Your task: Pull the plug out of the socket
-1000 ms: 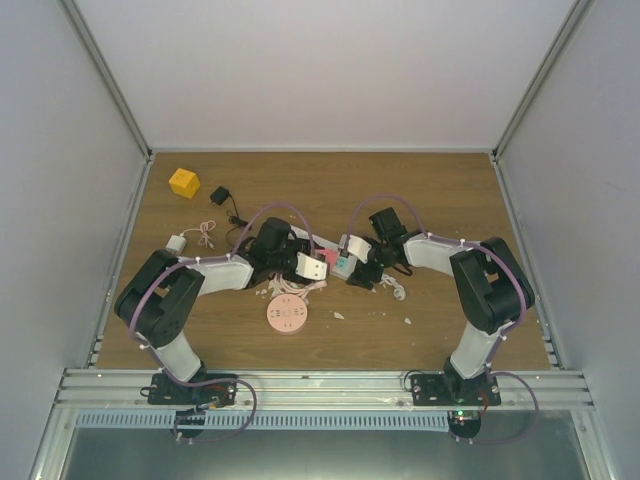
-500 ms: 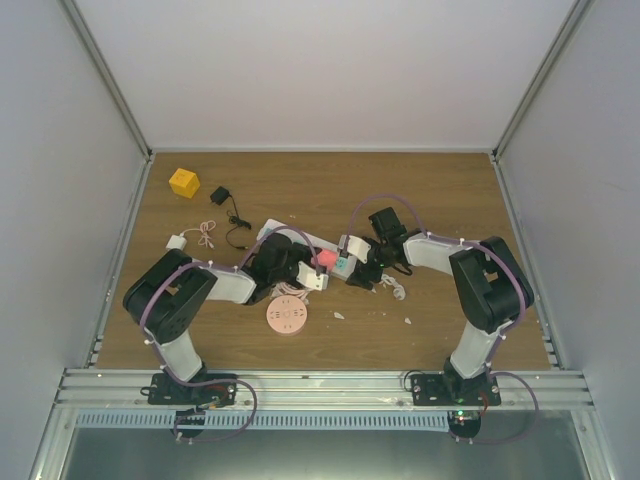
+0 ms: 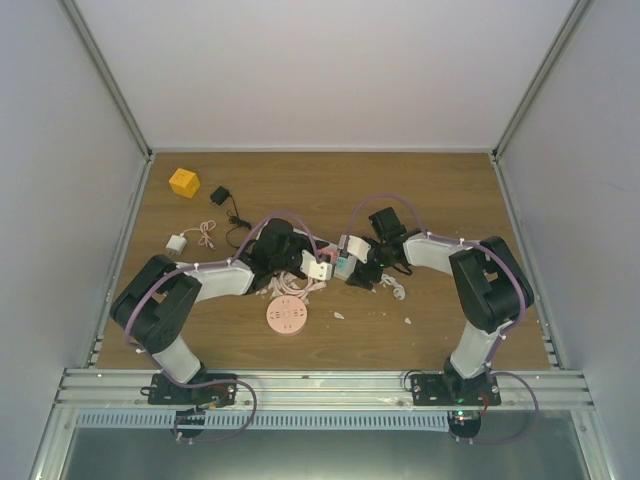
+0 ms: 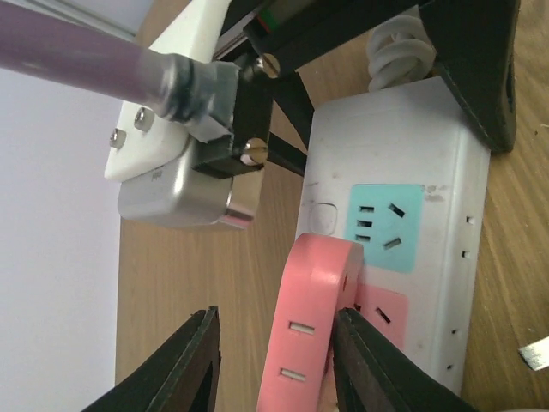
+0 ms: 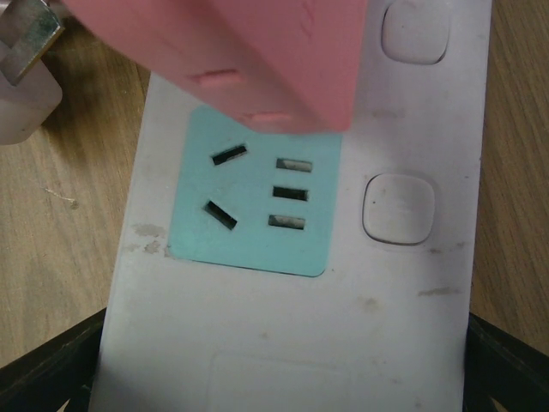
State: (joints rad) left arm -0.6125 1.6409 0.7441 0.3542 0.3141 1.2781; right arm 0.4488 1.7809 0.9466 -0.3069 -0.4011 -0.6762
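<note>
A pink plug (image 4: 313, 326) sits in the pink outlet of a white power strip (image 4: 429, 154), beside an empty teal outlet. My left gripper (image 4: 274, 313) straddles the plug. Its right finger (image 4: 360, 360) rests against the plug, while the left finger (image 4: 193, 360) stands apart from it, so the jaws are still open. In the right wrist view the strip (image 5: 283, 326) fills the frame, with the plug (image 5: 232, 43) at the top. My right gripper (image 5: 279, 369) is shut on the strip's two long edges. From above, both grippers meet at the plug (image 3: 331, 258).
A pink round disc (image 3: 287, 316) lies just in front of the left gripper. A white charger (image 3: 177, 243), a black adapter (image 3: 219, 194) with its cord and a yellow cube (image 3: 183, 182) are at the back left. White cable coils (image 3: 395, 287) and small scraps lie near the right arm.
The left gripper's jaws have narrowed around the pink plug, and the left forearm dipped and came back. The right arm and the strip have not moved.
</note>
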